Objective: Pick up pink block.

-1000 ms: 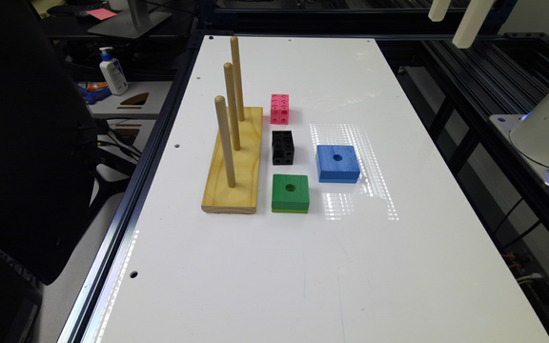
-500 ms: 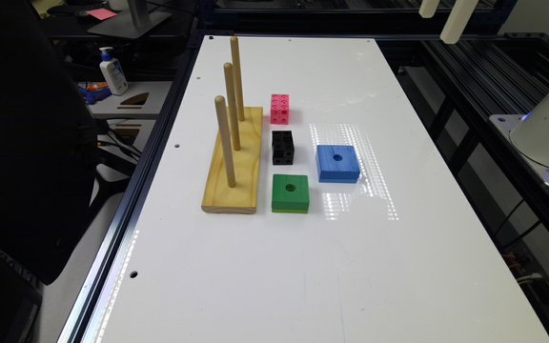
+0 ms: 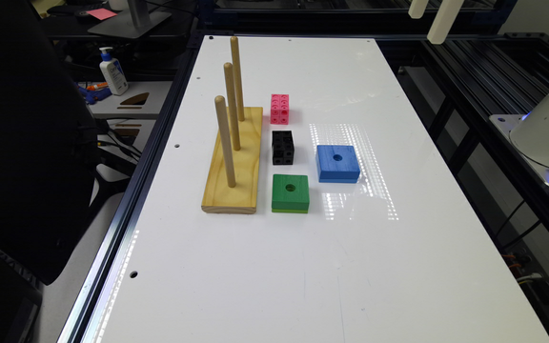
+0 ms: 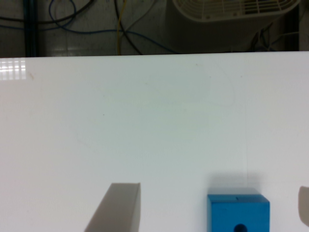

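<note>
The pink block (image 3: 279,108) sits flat on the white counter (image 3: 303,267), in the far half and toward the exterior view's left, just beside the far end of the wooden peg base (image 3: 236,162). It looks like a short stack of snapped cubes standing a little taller than it is wide, its holed faces squared up roughly with the counter's long edges. Nothing touches it and nothing lies on top of it.

In line with it, nearer the counter's near edge, comes the black block (image 3: 283,147) of the same build, then the green block (image 3: 290,193) with a round hole in its top. The blue block (image 3: 337,163) lies apart from these, toward the exterior view's right, level with the gap between black and green. Three upright pegs (image 3: 229,107) rise from the wooden base close along the pink block's side (the closest thing to an obstacle there).

The hand (image 3: 434,16) hangs high above the far right corner of the counter, well apart from the pink block. In the wrist view its two fingers (image 4: 116,208) stand spread wide and hold nothing, with the blue block (image 4: 238,212) on the counter between them.
</note>
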